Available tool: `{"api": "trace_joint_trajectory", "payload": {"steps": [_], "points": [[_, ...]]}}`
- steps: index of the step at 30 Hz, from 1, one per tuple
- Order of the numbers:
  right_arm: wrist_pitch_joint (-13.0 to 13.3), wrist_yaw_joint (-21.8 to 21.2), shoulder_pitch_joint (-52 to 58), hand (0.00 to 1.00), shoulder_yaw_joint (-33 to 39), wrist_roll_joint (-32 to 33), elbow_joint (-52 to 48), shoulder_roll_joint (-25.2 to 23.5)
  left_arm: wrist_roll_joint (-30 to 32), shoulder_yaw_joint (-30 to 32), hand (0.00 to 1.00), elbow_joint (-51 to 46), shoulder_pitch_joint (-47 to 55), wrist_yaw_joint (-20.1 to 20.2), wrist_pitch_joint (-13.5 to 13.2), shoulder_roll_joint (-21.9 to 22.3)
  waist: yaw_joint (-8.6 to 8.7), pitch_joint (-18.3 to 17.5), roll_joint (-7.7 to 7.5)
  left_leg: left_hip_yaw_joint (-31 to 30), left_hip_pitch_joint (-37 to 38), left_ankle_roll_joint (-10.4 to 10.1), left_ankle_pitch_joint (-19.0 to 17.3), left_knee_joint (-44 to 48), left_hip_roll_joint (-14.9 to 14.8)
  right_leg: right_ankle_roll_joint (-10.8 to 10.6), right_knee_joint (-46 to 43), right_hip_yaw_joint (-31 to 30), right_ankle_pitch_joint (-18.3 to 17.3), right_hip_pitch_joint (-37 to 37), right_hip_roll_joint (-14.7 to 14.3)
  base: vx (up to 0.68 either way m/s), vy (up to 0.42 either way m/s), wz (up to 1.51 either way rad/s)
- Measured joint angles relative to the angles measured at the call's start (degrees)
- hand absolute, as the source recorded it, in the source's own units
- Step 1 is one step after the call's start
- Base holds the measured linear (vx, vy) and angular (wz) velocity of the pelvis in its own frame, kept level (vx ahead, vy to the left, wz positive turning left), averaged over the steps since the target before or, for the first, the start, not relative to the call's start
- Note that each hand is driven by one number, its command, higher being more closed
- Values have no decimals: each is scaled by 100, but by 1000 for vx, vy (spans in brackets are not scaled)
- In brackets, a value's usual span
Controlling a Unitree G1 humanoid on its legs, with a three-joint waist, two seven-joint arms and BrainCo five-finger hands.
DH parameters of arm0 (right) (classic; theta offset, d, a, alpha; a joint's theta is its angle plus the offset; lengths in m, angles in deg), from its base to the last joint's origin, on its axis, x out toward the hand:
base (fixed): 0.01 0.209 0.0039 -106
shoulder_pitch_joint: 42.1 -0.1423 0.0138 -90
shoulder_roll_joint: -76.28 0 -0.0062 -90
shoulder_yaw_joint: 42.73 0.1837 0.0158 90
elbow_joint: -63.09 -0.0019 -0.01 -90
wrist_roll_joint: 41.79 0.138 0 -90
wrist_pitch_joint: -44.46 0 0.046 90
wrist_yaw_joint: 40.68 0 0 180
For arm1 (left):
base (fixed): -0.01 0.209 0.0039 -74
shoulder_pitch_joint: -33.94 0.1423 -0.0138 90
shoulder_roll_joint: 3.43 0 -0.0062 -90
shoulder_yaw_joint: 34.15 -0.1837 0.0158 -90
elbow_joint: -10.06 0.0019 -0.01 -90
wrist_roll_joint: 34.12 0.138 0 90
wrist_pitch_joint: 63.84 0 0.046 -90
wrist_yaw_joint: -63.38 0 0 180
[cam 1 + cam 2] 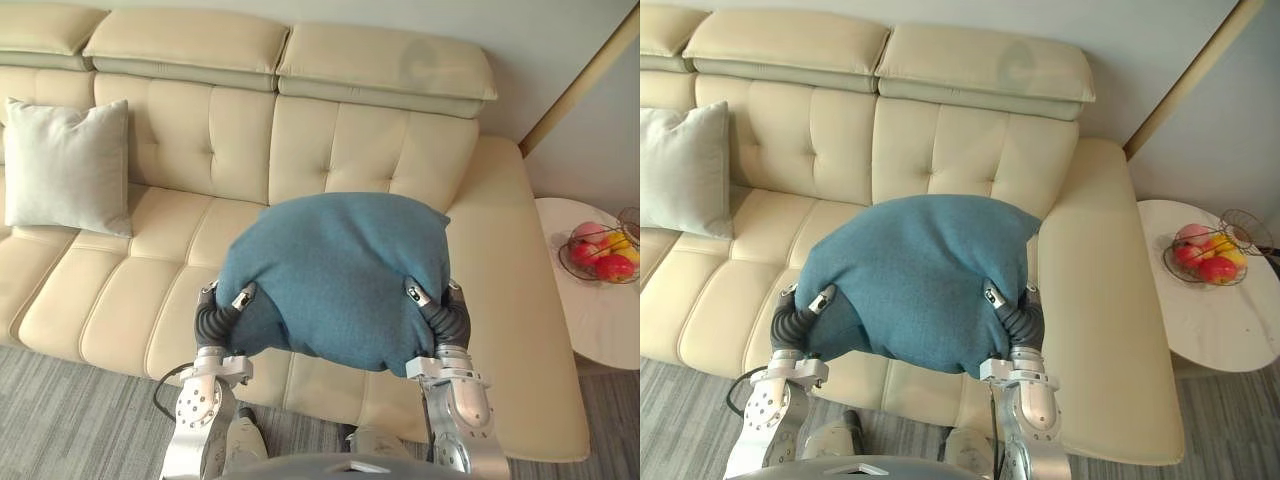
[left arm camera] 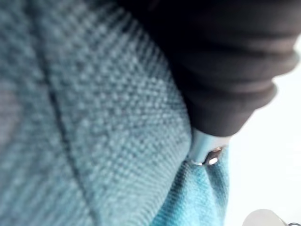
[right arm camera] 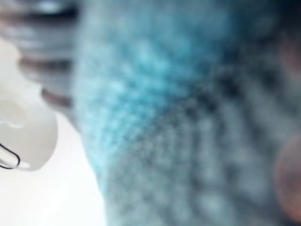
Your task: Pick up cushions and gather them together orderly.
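A blue cushion [image 1: 335, 275] is held up in front of me, above the seat of the cream sofa [image 1: 200, 130]. My left hand [image 1: 222, 315] grips its left lower edge and my right hand [image 1: 443, 315] its right lower edge. Each thumb lies on top of the fabric, and the fingers are hidden beneath it. The blue weave [image 2: 94, 117] presses close against the left wrist camera and likewise against the right one [image 3: 188, 117]. A pale grey cushion [image 1: 68, 165] leans upright against the sofa back at the far left.
A round white side table [image 1: 600, 320] stands right of the sofa's arm, carrying a wire bowl of fruit [image 1: 600, 255]. Grey carpet [image 1: 60, 420] runs along the sofa's front edge.
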State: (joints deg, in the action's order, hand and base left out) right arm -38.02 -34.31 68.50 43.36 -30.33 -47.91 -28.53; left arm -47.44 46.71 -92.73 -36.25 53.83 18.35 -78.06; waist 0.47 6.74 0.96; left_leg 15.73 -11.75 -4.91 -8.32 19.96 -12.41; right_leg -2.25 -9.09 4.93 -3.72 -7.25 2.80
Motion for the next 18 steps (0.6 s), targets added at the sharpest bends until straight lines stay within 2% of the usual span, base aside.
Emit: {"api": "trace_joint_trajectory", "payload": {"steps": [3,7,10,13,18], "points": [[-17,-3,-24,100,-42,-131,8,-16,-1,33,100,0,62,2,0,-15,-83,-1,-11,151,0,20,-19,-38,10,-91,84,-159,96,-88,4,-2,42,-25],[-25,31,-242,100,-36,-438,196,12,4,47,100,1,71,2,1,-43,-95,14,-38,371,-42,12,-28,-114,-30,-100,221,-446,265,-288,-47,-56,-1,-40],[-25,266,-372,100,-39,-849,198,25,159,50,100,1,-106,-28,1,-58,-78,25,-49,495,-265,14,-29,-49,-40,-113,251,-604,417,-568,-54,-91,2,-31],[-25,573,-587,100,-50,-1238,199,22,487,36,100,3,-514,-247,1,-61,-81,58,-58,497,-635,72,-51,173,-55,-155,214,-651,530,-874,-32,-124,45,-6],[-25,1223,-1419,100,-206,-1849,201,26,948,29,100,4,-1393,-909,1,-110,-159,296,-49,463,-1158,199,-18,428,-54,-203,-90,-673,577,-1409,29,-144,36,1]]}}
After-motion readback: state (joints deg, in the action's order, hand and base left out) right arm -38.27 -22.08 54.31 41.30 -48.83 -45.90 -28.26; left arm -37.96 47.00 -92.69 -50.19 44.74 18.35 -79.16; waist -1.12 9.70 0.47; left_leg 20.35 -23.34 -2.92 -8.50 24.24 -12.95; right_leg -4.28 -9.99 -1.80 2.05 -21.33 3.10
